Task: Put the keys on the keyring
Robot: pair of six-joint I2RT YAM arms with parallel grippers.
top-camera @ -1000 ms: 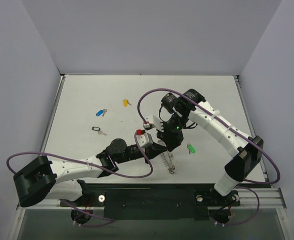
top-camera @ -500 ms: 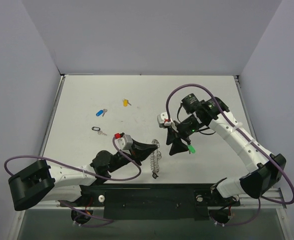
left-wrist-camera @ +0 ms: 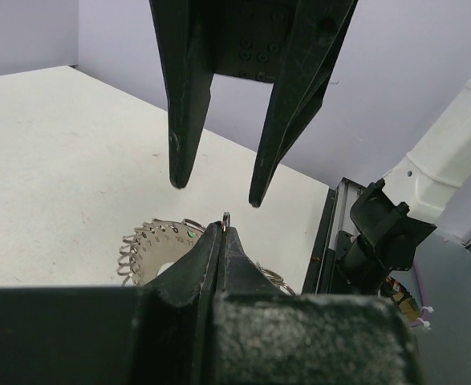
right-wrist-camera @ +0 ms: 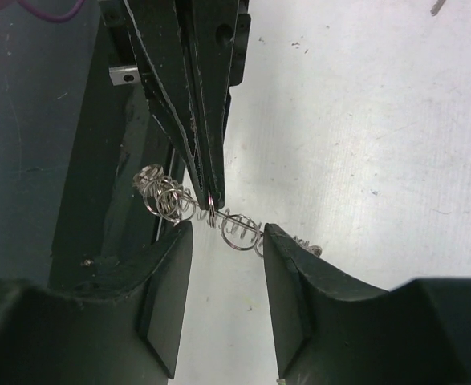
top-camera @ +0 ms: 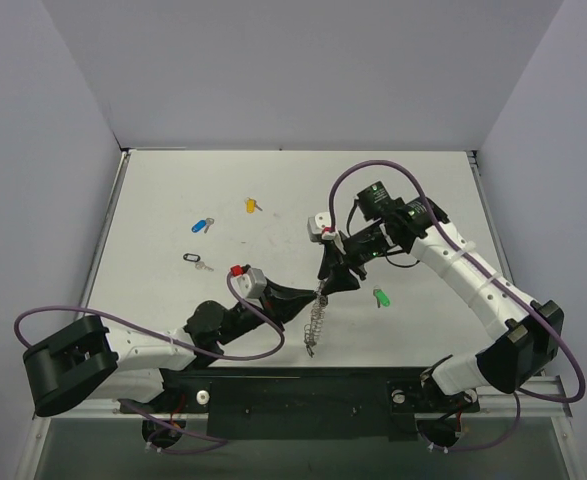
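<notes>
1. The left gripper (left-wrist-camera: 223,239) was clamped shut on one thin wire loop of the keyring (top-camera: 314,325), holding the silvery hoop edge-on over the near middle of the table (top-camera: 173,190).
2. The right gripper (right-wrist-camera: 225,234) stood open and empty, its dark tapered fingers straddling the loops.
3. No key seemed threaded: the green-headed key (top-camera: 381,297) lay just right, and the blue-headed key (top-camera: 202,225), yellow-headed key (top-camera: 251,205) and black-headed key (top-camera: 195,260) lay far left.
4. Next, probably, the right gripper should fetch a key by its smooth plastic head.
</notes>
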